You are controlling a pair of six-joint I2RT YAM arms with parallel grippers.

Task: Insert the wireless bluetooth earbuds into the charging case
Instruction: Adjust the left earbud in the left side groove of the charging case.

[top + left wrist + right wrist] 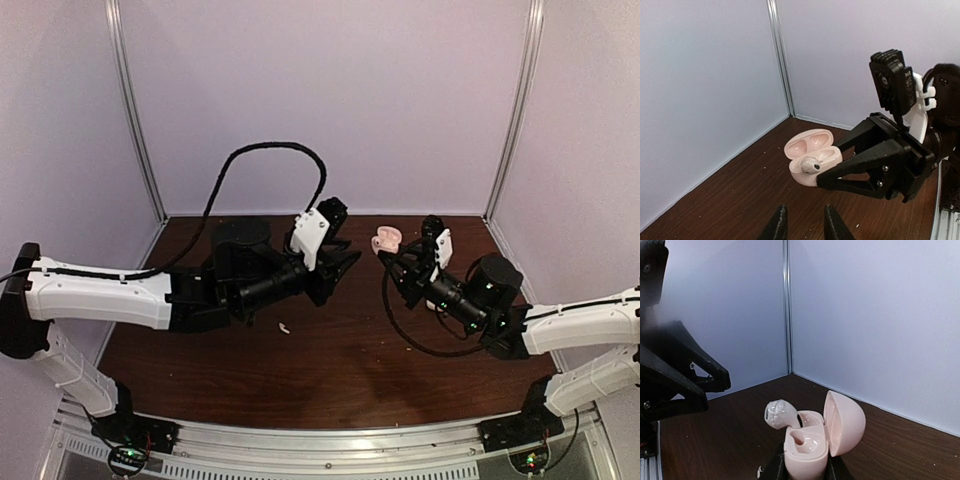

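One earbud perches half-seated in the charging case; right gripper clamps it lid-up for access; left gripper hangs slightly parted, empty.

In the left wrist view you see only the tips of the left gripper at the bottom edge, while in the right one the charging case hides most of the right gripper.

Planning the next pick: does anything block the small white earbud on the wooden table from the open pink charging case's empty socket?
Nothing visible does. The small white earbud lies alone on the wooden table; the open pink charging case, held by the right gripper, has its lid back and one socket bare.
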